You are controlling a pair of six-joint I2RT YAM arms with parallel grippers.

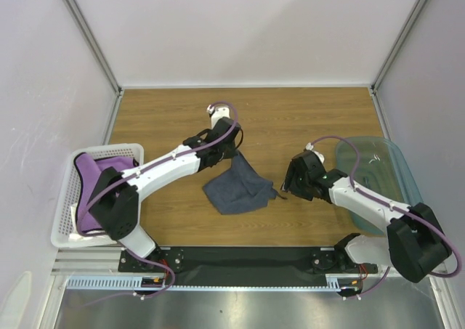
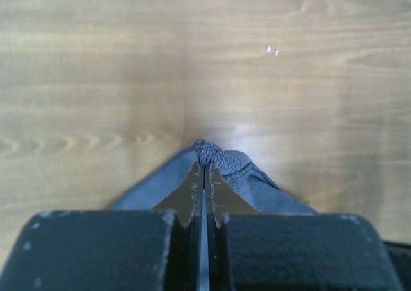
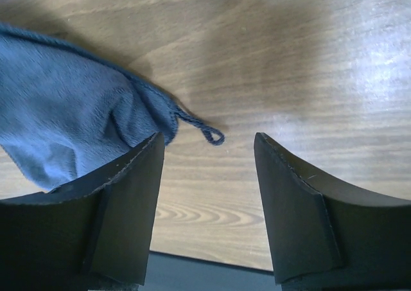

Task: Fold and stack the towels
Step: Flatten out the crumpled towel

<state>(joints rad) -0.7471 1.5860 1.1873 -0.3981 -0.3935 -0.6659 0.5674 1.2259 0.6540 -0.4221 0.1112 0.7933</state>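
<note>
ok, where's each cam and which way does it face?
Top external: overhead from the near edge, looking down on the table; left arm and right arm show.
Left wrist: looks along the left gripper, shut on the navy towel, toward the table.
Right wrist: looks down past the open right gripper at that towel's edge.
Shared: all see the navy towel.

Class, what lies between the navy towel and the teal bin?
The right gripper, open, beside a corner of the navy towel, its arm reaching back to the teal bin; seen in the top view.
</note>
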